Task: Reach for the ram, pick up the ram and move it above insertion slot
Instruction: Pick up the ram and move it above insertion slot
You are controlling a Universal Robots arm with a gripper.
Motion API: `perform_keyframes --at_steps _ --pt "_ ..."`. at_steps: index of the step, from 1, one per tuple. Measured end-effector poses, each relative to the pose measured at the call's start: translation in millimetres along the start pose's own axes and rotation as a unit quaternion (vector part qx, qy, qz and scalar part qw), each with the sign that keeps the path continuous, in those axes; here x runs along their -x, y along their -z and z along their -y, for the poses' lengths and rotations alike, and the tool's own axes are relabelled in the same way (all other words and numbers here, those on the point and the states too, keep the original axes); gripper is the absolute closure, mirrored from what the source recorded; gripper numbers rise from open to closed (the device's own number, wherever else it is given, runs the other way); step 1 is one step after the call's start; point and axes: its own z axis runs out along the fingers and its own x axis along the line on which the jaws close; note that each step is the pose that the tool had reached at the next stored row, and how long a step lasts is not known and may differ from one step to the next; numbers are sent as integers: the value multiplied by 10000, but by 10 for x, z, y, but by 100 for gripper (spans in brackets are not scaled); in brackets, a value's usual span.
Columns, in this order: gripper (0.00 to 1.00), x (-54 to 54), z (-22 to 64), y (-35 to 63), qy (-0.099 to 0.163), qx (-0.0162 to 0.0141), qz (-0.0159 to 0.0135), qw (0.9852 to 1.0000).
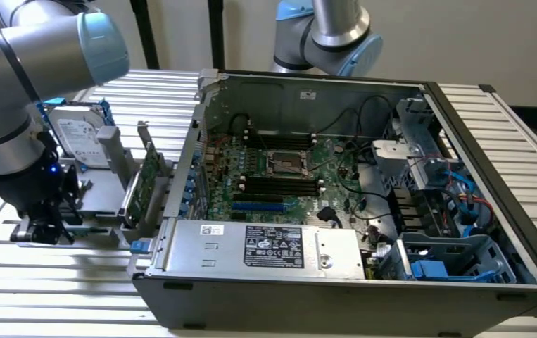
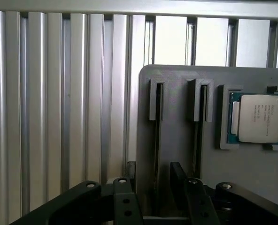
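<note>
Hanging low over the grey holder [image 2: 176,117], the pincer [image 2: 154,176] has its two dark fingers [image 2: 177,174] spread, one on each side of a narrow slot in that holder. In this slot a thin dark strip stands on its edge. I judge it to be the ram [image 2: 157,140], though its green face cannot be seen from this angle. The fingers are near it but apart from it, so nothing is pinched. A second slot [image 2: 198,122] lies just beside, and past it a processor chip [image 2: 259,117] sits in its own pocket. The holder rests on the slatted aluminium bench [image 2: 59,117].

In the exterior view the pincer [image 1: 48,227] is to the exterior view's left of the open computer case [image 1: 343,299], well apart from the black memory slots [image 1: 282,184] on the motherboard.

The step in hand seems to be the end of the reach, with the pick not yet made. The grasp calls for fingers centred on the strip, then a straight lift out of the slot without tilt.
</note>
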Motion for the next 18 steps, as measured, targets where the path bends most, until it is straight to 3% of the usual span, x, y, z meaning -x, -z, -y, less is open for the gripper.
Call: perform_keyframes --at_steps 5,6,9,11,18 --pt "60 0 12 -8 -14 0 7 10000" --pt "66 0 13 -8 -19 0 8 10000" --pt "73 0 16 -9 -29 0 10 10000" --pt "85 0 17 -8 -32 0 10 10000" --pt "86 -1 18 -9 -33 0 10 10000"
